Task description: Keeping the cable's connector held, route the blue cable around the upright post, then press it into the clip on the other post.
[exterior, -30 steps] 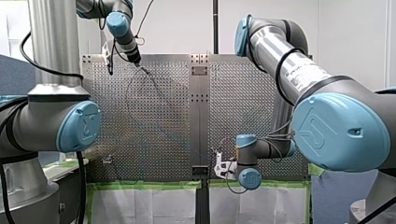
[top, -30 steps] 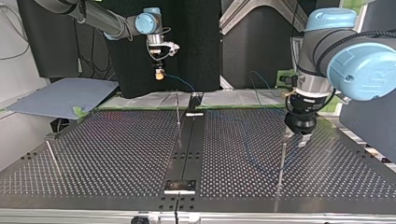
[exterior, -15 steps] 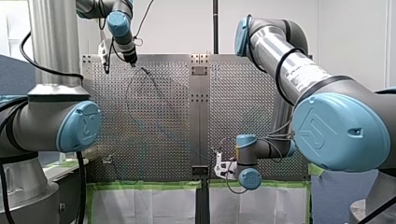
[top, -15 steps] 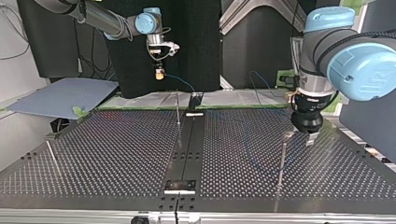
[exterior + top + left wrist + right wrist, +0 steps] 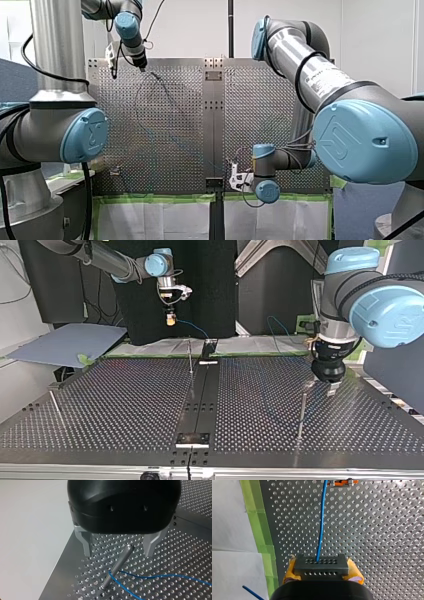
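Right end effector [image 5: 322,563]: yellow pads are closed on the dark connector [image 5: 321,571], which is gripped from both sides. It is held above the counter [image 5: 125,405], near the far edge in the top view. The blue cable [image 5: 321,522] leaves the connector's face and runs straight ahead over the perforated plate to an orange clip [image 5: 342,482] at the limit of the right wrist view. Whether the cable is seated in that clip cannot be told. Green tape [image 5: 257,517] is seen along the counter edge beside the end effector. Left end effector [image 5: 118,553]: metal fingers [image 5: 86,542] are spread wide and nothing is gripped. The top of the post [image 5: 116,566] sits between them, and neither finger is touching it. The cable is wrapped around the lower part of that post, with two runs leading off across the counter from there. In the top view this post [image 5: 301,410] stands at the right under the left end effector [image 5: 321,386]. A second post [image 5: 190,357] is set near the middle strip, below the right end effector [image 5: 171,319].
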`<state>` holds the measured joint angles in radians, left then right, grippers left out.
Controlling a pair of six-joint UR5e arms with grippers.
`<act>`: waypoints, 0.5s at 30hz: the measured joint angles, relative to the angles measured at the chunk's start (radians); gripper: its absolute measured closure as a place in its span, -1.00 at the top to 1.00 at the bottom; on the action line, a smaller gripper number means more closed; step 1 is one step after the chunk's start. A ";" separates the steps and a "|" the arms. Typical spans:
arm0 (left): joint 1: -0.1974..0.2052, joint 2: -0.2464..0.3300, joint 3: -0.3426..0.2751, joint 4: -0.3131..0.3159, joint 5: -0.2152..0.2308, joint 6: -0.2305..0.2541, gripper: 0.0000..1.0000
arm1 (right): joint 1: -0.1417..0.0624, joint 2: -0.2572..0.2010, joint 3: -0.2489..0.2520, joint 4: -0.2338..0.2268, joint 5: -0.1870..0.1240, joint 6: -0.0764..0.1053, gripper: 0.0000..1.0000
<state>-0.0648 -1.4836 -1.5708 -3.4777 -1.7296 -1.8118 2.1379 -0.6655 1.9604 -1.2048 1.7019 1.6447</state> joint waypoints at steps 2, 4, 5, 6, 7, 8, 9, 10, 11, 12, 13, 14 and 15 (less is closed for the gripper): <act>-0.005 -0.001 0.000 0.004 0.005 0.009 1.00 | 0.000 0.000 0.000 0.001 0.000 0.000 -1.00; -0.013 -0.008 0.000 0.007 0.005 0.026 1.00 | 0.000 0.000 0.000 0.001 0.001 0.000 -1.00; -0.018 -0.013 0.000 0.008 0.003 0.034 1.00 | 0.000 0.000 0.000 0.002 0.001 0.000 -1.00; -0.027 -0.021 0.003 0.009 -0.003 0.045 1.00 | 0.000 0.000 0.000 0.002 0.001 0.000 -1.00; -0.034 -0.028 0.008 0.011 -0.010 0.053 1.00 | -0.001 0.000 0.000 0.003 0.002 0.001 -1.00; -0.042 -0.036 0.013 0.012 -0.017 0.062 1.00 | -0.001 0.000 0.000 0.003 0.003 0.002 -1.00; -0.053 -0.047 0.022 0.012 -0.027 0.074 1.00 | -0.002 0.000 -0.001 0.004 0.003 0.004 -1.00; -0.061 -0.055 0.030 0.013 -0.034 0.083 1.00 | -0.002 0.000 0.000 0.004 0.004 0.005 -1.00; -0.070 -0.064 0.037 0.014 -0.041 0.091 1.00 | -0.003 0.000 0.000 0.004 0.004 0.006 -1.00; -0.081 -0.075 0.048 0.019 -0.048 0.103 1.00 | -0.003 0.000 0.000 0.005 0.004 0.006 -1.00; -0.090 -0.084 0.057 0.024 -0.052 0.112 1.00 | -0.003 0.000 0.000 0.005 0.004 0.007 -1.00; -0.099 -0.093 0.065 0.030 -0.056 0.121 1.00 | -0.003 0.000 0.000 0.005 0.005 0.007 -1.00; -0.110 -0.103 0.076 0.038 -0.059 0.132 1.00 | -0.003 0.000 0.000 0.005 0.005 0.007 -1.00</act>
<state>-0.1747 -1.5867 -1.4943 -3.4395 -1.7886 -1.6796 2.1344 -0.6652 1.9603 -1.1995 1.7065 1.6520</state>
